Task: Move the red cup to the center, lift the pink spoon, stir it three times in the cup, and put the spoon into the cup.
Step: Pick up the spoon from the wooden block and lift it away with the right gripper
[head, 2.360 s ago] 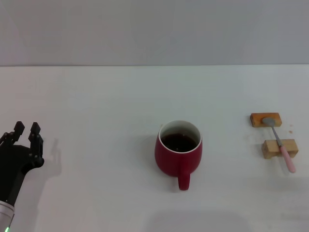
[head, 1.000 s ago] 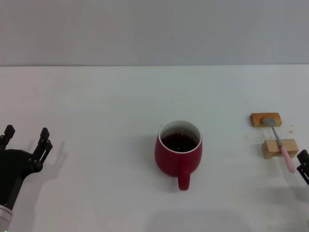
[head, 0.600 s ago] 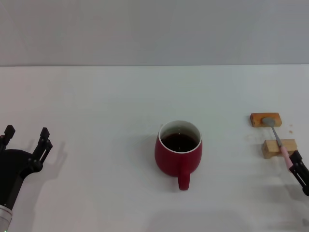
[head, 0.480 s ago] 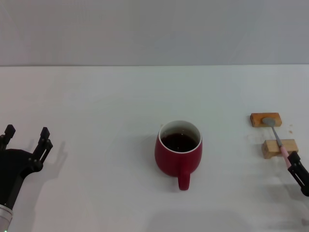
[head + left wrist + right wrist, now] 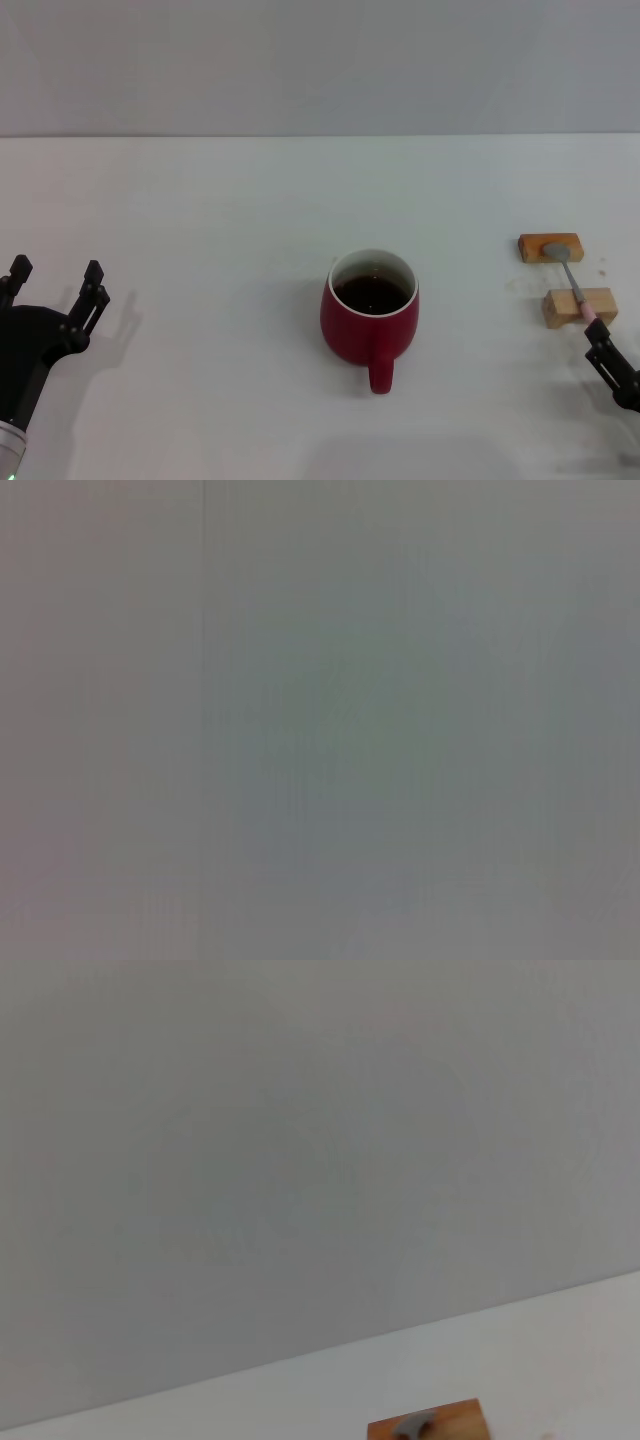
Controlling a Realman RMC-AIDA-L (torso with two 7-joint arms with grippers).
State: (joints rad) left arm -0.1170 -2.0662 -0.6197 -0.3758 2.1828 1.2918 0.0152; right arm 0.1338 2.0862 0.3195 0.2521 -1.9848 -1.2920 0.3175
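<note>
My right gripper (image 5: 608, 357) has come in from the lower right edge of the head view over the last second, and now it sits just at the tail of the pink spoon (image 5: 574, 287), covering the end of the handle. A moment ago more of that handle showed; now only a short stub of pink is visible past the near block. Only one dark finger shows, so I cannot tell how far this pincer is parted, nor whether it has hold of the handle yet. My left gripper (image 5: 54, 287) has opened since the earliest view and hangs wide apart and empty, well off to the left.

I read this as the cup step being done — the red cup (image 5: 369, 316) stands near the middle of the table (image 5: 200, 200) — and the spoon pickup just beginning.

The cup is rounded, glossy dark red with a white inside, dark liquid in it, and its loop handle points toward me. The spoon is slim: a dull silver bowl resting on the far wooden block (image 5: 550, 247), a thin metal neck, then a pale pink handle crossing the near wooden block (image 5: 577, 307). Both blocks are small, matte, orange-tan and squared — they prop the spoon clear of the smooth white tabletop, which should leave room under the handle for a finger.
</note>
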